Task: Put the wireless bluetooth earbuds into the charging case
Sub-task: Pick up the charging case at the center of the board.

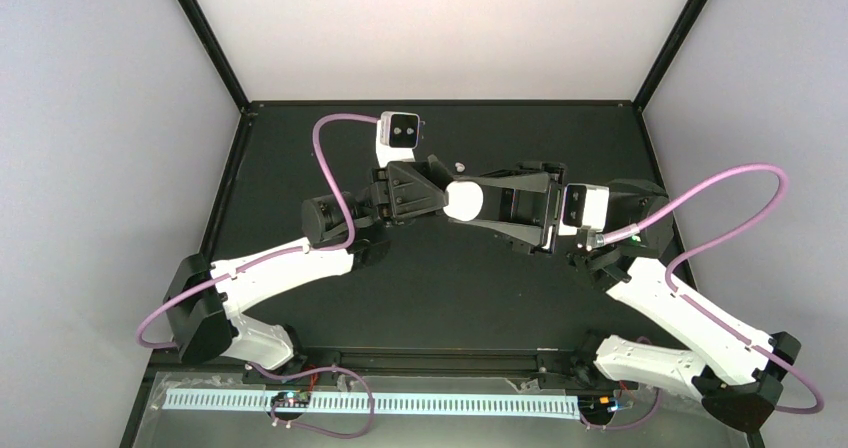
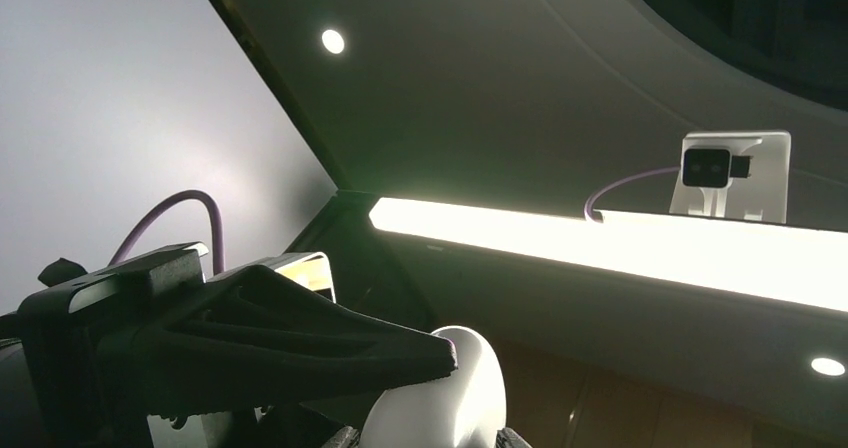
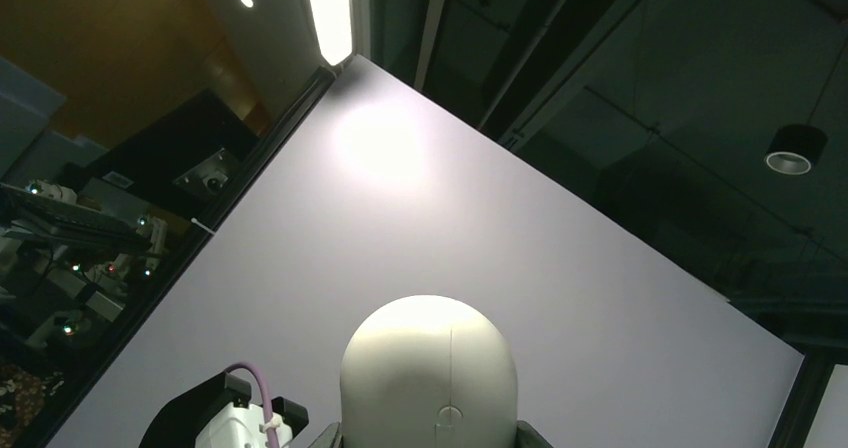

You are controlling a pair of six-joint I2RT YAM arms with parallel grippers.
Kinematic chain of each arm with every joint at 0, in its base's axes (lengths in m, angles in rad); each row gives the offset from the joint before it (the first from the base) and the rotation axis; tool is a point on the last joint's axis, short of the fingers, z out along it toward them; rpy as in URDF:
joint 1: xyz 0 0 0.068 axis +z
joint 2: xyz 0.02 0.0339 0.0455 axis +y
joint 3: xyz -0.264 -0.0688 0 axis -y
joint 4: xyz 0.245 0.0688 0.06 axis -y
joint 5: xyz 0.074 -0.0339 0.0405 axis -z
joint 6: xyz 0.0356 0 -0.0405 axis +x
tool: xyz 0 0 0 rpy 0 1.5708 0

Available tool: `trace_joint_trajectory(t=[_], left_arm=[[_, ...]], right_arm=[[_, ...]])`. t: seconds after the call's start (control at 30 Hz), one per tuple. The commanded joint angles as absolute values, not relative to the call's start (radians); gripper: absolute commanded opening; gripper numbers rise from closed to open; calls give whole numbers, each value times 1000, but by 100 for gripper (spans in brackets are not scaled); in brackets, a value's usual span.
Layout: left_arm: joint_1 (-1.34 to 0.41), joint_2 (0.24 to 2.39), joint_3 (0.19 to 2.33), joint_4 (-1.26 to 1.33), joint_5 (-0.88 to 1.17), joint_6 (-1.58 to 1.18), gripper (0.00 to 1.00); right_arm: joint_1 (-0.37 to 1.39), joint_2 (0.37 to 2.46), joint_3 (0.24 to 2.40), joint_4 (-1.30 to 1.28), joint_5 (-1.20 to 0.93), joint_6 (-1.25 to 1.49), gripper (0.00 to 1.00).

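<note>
The white rounded charging case (image 1: 465, 200) hangs above the middle of the black table, held between both grippers, lid closed. My left gripper (image 1: 447, 198) reaches in from the left and is shut on the case; in the left wrist view (image 2: 420, 438) the case (image 2: 455, 393) stands between its fingertips. My right gripper (image 1: 483, 204) comes from the right and is shut on the case (image 3: 428, 368), whose seam faces the right wrist camera. One right finger (image 2: 300, 343) presses the case's side. A tiny white earbud (image 1: 458, 166) lies on the table just behind the case. The black earbuds are not visible.
The black table (image 1: 440, 298) is framed by black posts and pale walls. Purple cables (image 1: 335, 178) loop over both arms. Both wrist cameras point up at the ceiling lights and the wall.
</note>
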State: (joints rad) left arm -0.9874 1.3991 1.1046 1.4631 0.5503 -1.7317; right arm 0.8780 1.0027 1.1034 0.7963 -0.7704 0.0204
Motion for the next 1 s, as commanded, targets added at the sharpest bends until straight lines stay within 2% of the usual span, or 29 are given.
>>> trace_joint_trajectory(t=[0.0, 0.27, 0.53, 0.97], left_arm=[[-1005, 1382, 1170, 1633, 547, -1754, 33], [-1006, 1360, 1170, 1633, 513, -1732, 20], [-1004, 1346, 1172, 1632, 461, -1691, 2], [-981, 1300, 1106, 1632, 364, -1608, 2]], right_arm=[[877, 1022, 1123, 825, -769, -12, 20], [877, 1032, 1129, 829, -773, -5, 22], [877, 1020, 1128, 795, -759, -25, 27], [877, 984, 1109, 662, -684, -110, 48]])
